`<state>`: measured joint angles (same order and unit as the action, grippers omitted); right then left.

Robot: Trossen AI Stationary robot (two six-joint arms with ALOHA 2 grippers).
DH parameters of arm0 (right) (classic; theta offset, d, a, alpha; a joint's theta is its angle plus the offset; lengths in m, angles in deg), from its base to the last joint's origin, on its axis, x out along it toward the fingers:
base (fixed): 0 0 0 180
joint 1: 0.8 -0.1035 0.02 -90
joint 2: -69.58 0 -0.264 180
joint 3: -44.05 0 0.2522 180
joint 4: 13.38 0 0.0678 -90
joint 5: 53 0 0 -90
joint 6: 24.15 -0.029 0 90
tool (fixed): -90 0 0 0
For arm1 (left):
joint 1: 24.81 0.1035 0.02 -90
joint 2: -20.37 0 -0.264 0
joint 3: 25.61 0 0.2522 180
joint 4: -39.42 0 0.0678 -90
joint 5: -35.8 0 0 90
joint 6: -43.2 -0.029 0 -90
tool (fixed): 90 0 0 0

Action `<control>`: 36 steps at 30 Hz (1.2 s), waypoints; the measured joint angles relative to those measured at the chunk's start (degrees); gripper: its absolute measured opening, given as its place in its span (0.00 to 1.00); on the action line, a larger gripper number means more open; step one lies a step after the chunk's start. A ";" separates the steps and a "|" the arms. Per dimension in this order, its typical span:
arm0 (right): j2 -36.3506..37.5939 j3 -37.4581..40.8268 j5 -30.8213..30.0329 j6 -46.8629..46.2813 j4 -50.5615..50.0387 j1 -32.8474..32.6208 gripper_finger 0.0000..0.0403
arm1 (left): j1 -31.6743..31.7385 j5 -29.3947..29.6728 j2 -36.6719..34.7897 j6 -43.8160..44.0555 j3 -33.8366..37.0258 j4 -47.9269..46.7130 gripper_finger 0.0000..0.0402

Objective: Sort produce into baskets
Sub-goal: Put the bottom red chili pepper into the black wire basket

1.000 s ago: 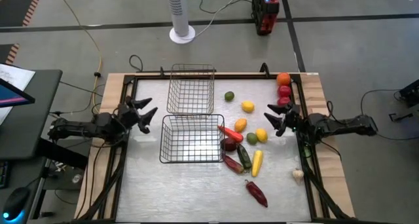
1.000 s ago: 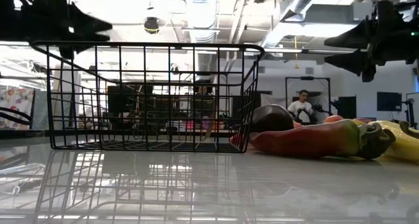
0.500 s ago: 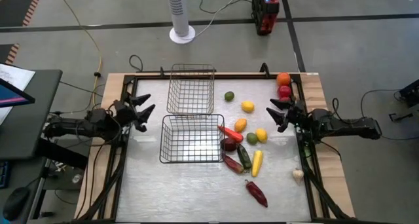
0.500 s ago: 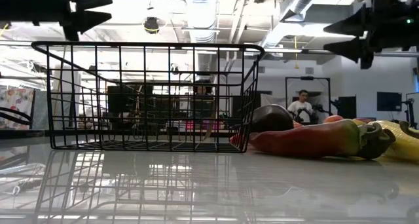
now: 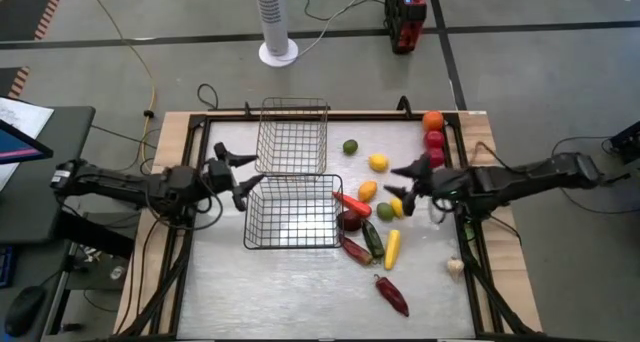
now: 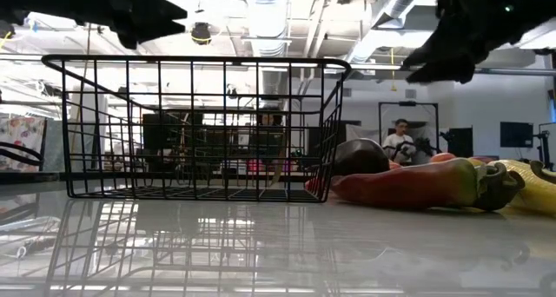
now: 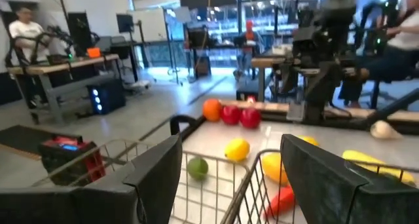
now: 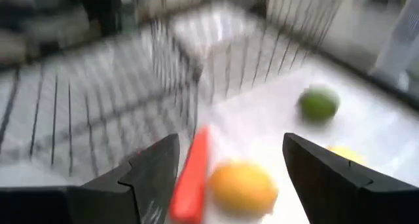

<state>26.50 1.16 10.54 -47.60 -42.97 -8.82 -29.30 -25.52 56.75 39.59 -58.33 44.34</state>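
- Both baskets, silvery (image 5: pixel 293 135) and dark (image 5: pixel 293 211), stand empty; sorting not begun.
- Produce (image 5: pixel 368 190) lies right of them on the worktop (image 5: pixel 260 292).
- My left gripper (image 5: pixel 240 180) and right gripper (image 5: pixel 398 181) hover, fingers apart.

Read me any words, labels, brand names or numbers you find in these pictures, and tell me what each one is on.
None can be read.
The red box on the floor beyond the table carries a small bright panel, too small to make out.
The papers at the left edge show marks too small to read.
The fruit, the baskets and both grippers carry no lettering.
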 joint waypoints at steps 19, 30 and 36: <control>-32.64 -23.93 0.83 -12.15 -15.80 -15.51 0.75 | 0.02 -0.31 -2.28 -1.08 -0.04 1.87 0.62; -37.08 -31.48 4.01 -22.39 -21.03 -19.84 0.75 | 0.02 -2.81 -2.34 -3.71 -0.04 5.43 0.62; -41.57 -37.16 9.09 -28.43 -28.86 -22.30 0.75 | 0.02 -3.02 -2.74 -5.84 -0.07 8.56 0.62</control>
<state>-15.07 -36.00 19.63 -76.03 -71.83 -31.12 -29.28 -28.54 54.02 33.75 -58.40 52.89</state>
